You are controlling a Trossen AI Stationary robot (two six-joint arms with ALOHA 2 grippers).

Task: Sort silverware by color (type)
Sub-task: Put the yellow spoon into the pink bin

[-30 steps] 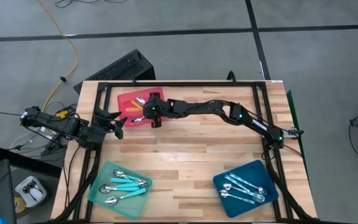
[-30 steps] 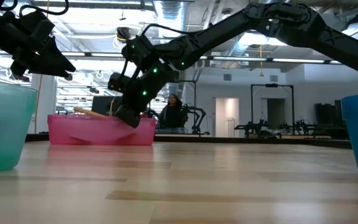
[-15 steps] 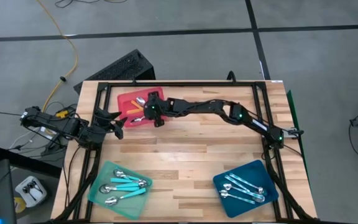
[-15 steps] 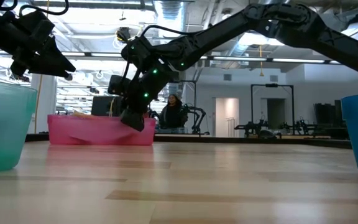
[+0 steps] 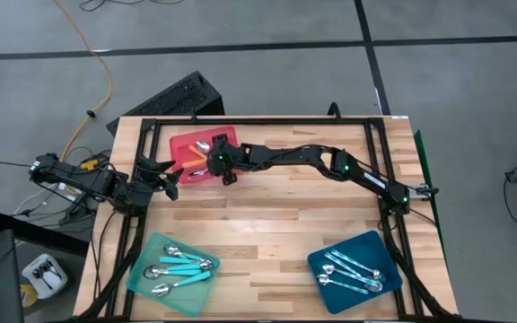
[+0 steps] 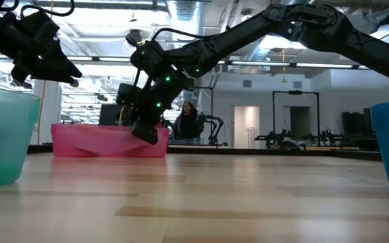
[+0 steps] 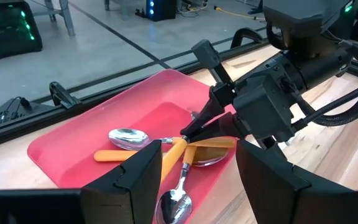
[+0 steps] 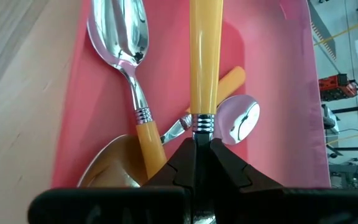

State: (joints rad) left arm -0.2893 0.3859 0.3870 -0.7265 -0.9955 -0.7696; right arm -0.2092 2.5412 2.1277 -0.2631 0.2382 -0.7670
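Note:
The red tray (image 5: 187,144) sits at the table's far left and holds several spoons with orange handles (image 7: 114,154). My right gripper (image 5: 216,162) reaches across from the right to the tray's near right corner and is shut on one orange spoon (image 8: 204,56). My left gripper (image 5: 170,176) is open and hovers just left of the red tray, touching nothing. Turquoise spoons (image 5: 183,263) lie in the mint-green tray (image 5: 144,274). Pale blue spoons (image 5: 353,269) lie in the dark-blue tray (image 5: 330,249). My right gripper pinches the orange spoon at its neck (image 8: 202,122), by the metal ring where handle meets stem. The fingers (image 8: 229,168) lie along the spoon, slanting down from the table's right. The orange handle (image 7: 171,154) sticks out ahead over the tray floor; the bowl is hidden under the fingers.
Black frame rails (image 5: 258,123) run along the table's far and side edges. Bare wood (image 5: 267,224) lies between the three trays. A person (image 6: 189,123) sits in the room far behind the table.
My right gripper has sunk a little at the red tray's near corner, still shut on the spoon. The orange handle that showed above the tray's rim in the low view has dropped below it.

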